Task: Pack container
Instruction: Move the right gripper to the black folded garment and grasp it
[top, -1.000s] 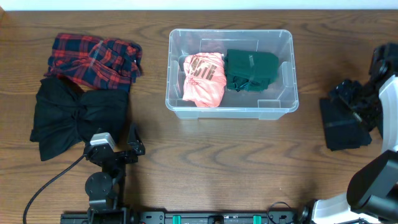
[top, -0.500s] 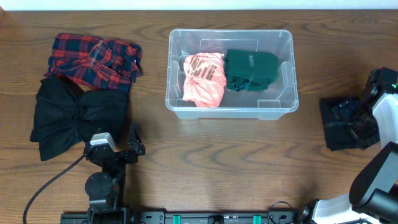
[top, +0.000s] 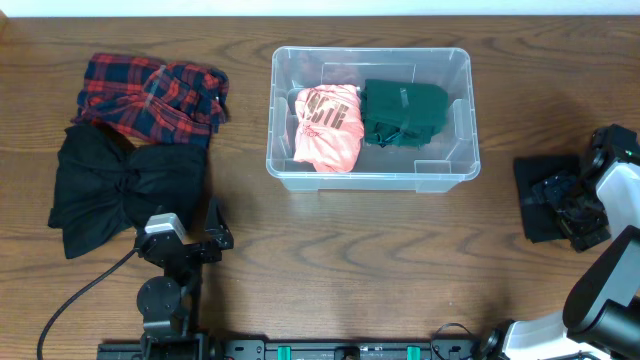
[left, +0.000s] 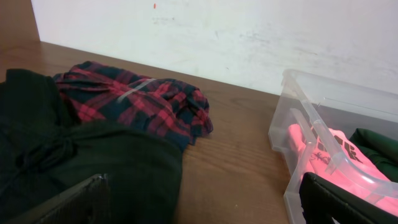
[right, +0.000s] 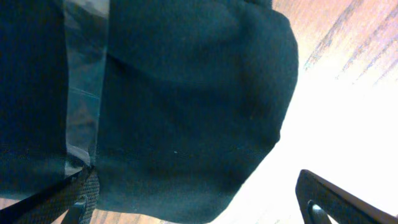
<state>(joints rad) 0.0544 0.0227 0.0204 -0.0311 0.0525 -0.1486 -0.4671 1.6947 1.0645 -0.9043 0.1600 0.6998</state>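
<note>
Two packed in container: pink garment, green garment. Right gripper, jaws spread, sits over dark folded garment, likely to grasp. Left gripper parked, jaws released.

container: clear | shirt: red-navy plaid | garment: black | top: pink | cloth: dark green

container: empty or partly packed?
Partly packed: the container holds a pink shirt and a folded green garment; no lid on it.
</note>
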